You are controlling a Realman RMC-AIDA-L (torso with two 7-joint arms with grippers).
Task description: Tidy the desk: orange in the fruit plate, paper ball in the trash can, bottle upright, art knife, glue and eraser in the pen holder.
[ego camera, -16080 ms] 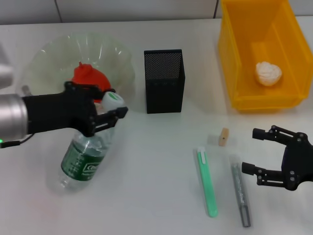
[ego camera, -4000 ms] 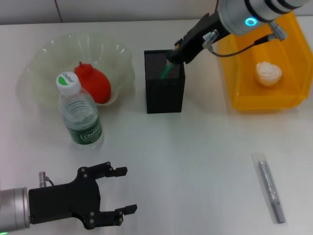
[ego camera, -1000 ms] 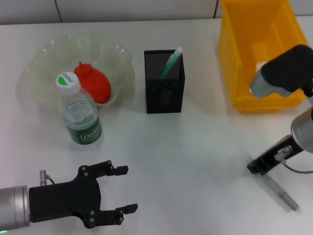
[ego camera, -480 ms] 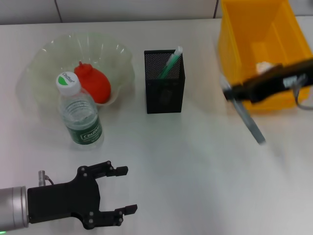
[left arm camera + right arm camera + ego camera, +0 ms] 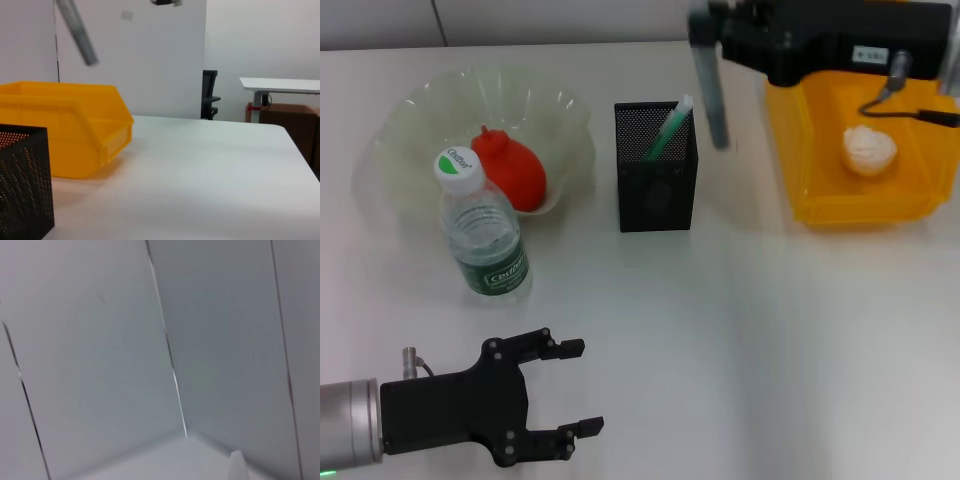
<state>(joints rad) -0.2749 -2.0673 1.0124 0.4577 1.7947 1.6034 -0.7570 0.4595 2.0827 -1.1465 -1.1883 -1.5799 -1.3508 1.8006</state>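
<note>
Right claw (image 5: 705, 25) clenched on grey art knife (image 5: 710, 90) top end at pen holder's (image 5: 655, 180) one o'clock; rigid, light, slippery.

Little readable print, mostly on the bottle.
On the green label (image 5: 501, 272) of the upright bottle (image 5: 485, 240): a white-framed brand word, too small to spell out with certainty. On the bottle's cap (image 5: 459, 166): a round green and white logo, letters illegible. On the black housing of the right arm above the yellow bin (image 5: 848, 135): a small white sticker (image 5: 871, 55) with dark print, unreadable. Nothing legible in either wrist view.
</note>
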